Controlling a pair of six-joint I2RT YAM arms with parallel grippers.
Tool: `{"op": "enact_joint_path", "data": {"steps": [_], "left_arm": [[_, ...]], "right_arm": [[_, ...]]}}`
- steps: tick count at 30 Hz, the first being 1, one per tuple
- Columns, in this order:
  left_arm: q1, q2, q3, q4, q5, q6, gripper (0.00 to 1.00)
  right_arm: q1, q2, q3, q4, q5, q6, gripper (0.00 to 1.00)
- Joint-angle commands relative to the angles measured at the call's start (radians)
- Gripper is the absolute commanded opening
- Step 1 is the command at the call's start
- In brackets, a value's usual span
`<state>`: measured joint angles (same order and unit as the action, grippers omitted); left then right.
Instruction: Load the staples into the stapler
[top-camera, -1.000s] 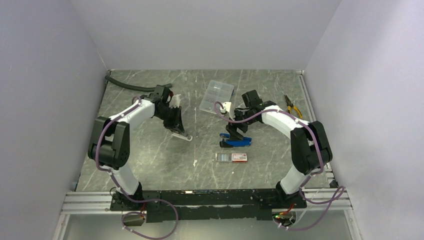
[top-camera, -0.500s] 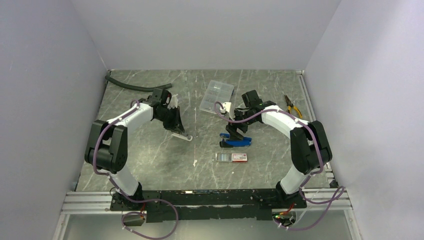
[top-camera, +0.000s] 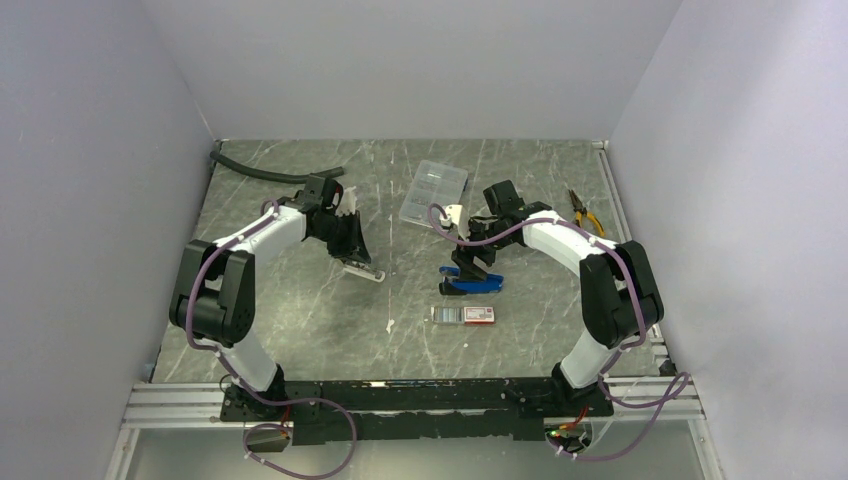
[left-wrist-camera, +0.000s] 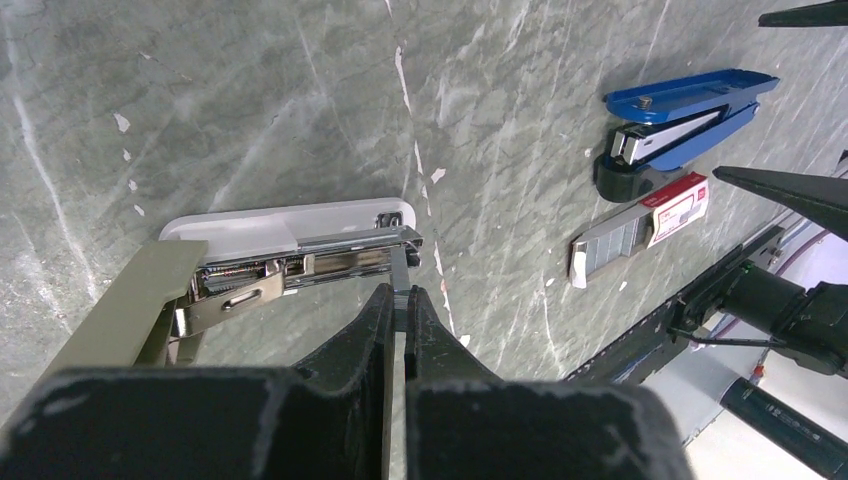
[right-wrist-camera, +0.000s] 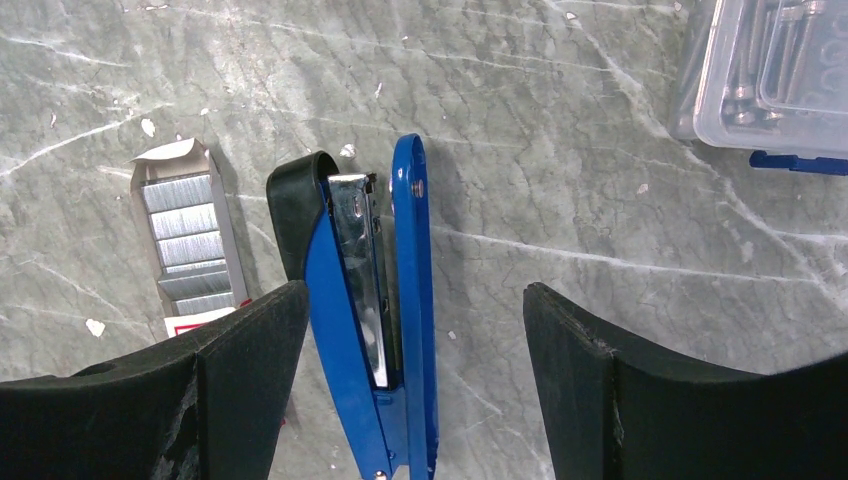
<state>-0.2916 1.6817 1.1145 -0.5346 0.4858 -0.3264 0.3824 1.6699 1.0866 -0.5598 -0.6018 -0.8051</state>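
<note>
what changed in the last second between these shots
Only the left arm shifted: its elbow sank slightly outward, toward the near left. Nothing was grabbed or released. The left tool stays shut on a thin metal strip at the white stapler. The right tool stays open over the blue stapler. The staple box is unmoved.
</note>
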Motion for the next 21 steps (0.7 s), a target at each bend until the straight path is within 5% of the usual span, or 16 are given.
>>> {"op": "enact_joint_path", "data": {"steps": [1,21], "left_arm": [[-0.001,-0.017,0.017,0.011,0.028,0.027,0.03],[-0.001,0.034,0.055,-0.024,0.052,0.074,0.03]], "right_arm": [[0.001,0.003,0.007,-0.008,0.0,-0.021,0.82],[0.001,0.004,0.006,-0.012,0.0,-0.023,0.82]]}}
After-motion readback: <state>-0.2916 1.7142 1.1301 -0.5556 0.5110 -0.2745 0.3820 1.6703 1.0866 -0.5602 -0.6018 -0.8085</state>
